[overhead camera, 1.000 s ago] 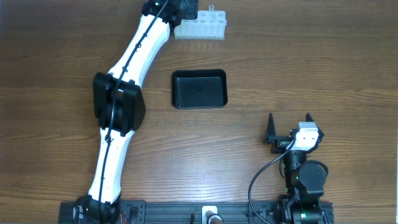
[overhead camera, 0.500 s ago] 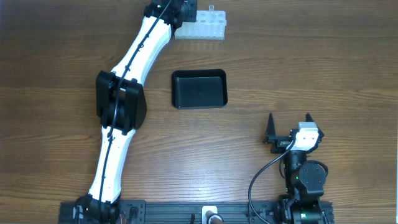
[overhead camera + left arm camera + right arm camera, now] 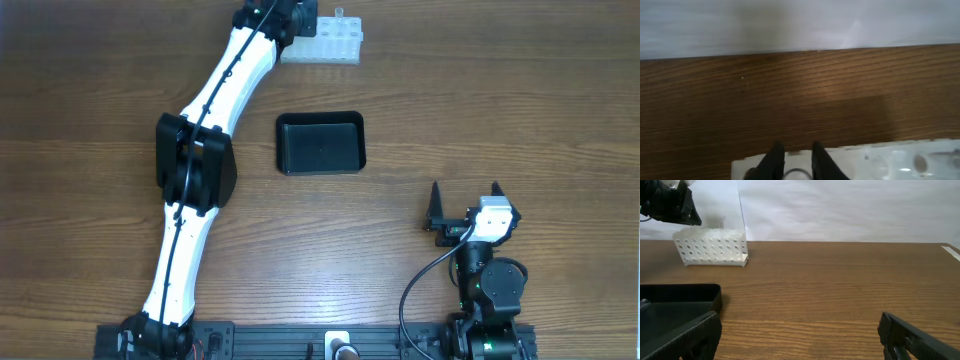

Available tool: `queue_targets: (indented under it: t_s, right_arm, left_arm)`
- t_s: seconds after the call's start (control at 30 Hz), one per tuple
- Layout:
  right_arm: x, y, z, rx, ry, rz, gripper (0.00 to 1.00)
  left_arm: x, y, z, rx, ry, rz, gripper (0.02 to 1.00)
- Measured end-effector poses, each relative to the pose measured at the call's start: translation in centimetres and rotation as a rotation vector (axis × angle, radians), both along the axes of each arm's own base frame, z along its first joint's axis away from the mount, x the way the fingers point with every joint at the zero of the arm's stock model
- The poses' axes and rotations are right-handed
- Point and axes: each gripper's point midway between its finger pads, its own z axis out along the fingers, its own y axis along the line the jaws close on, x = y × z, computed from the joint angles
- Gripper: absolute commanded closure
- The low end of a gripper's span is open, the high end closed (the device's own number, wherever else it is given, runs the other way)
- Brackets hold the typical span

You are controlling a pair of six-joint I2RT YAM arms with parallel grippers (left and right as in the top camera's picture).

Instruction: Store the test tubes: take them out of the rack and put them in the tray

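The test tube rack (image 3: 322, 42) is a white block pierced with rows of holes. It stands at the far edge of the wooden table (image 3: 480, 110), just beyond the black tray (image 3: 321, 143) and apart from it. In the right wrist view its perforated side wall faces the camera. One clear tube (image 3: 341, 14) stands upright at the rack's far side, right of its middle.

The left gripper (image 3: 794, 156) is down over the rack's left end, and there its two dark fingers (image 3: 774, 159) are drawn close together. The round rim of a test tube (image 3: 795, 173) sits in the narrow gap between them, so they grip it where it stands in the rack. From above, the white left arm (image 3: 195, 165) stretches the length of the table to reach that spot.

The right gripper (image 3: 465, 205) is held raised near its own base, well away from the tray and the rack. Its fingers (image 3: 435, 205) are spread wide and hold nothing.

Compared with a second ago, the left arm's elbow has edged slightly towards the tray, and it has kept still for the last half second. The rack, the tray and the right arm lie as they did.
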Motion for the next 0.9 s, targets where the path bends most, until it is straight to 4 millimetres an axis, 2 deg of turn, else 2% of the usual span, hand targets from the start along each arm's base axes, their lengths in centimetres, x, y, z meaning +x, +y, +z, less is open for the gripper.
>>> queue_targets:
  t_s: [0.27, 0.6, 0.73, 0.9]
  right_arm:
    - [0.0, 0.0, 0.0, 0.001, 0.0, 0.0, 0.009]
    - [0.0, 0.0, 0.0, 0.0, 0.0, 0.0, 0.007]
    - [0.0, 0.0, 0.0, 0.0, 0.0, 0.0, 0.009]
    - [0.0, 0.0, 0.0, 0.001, 0.0, 0.0, 0.007]
  left_arm:
    - [0.0, 0.0, 0.0, 0.0, 0.0, 0.0, 0.98]
    - [-0.6, 0.2, 0.3, 0.008, 0.02, -0.001, 0.98]
    - [-1.0, 0.3, 2.2, 0.003, 0.006, -0.001, 0.978]
    - [-1.5, 0.5, 7.2, -0.023, -0.061, -0.001, 0.98]
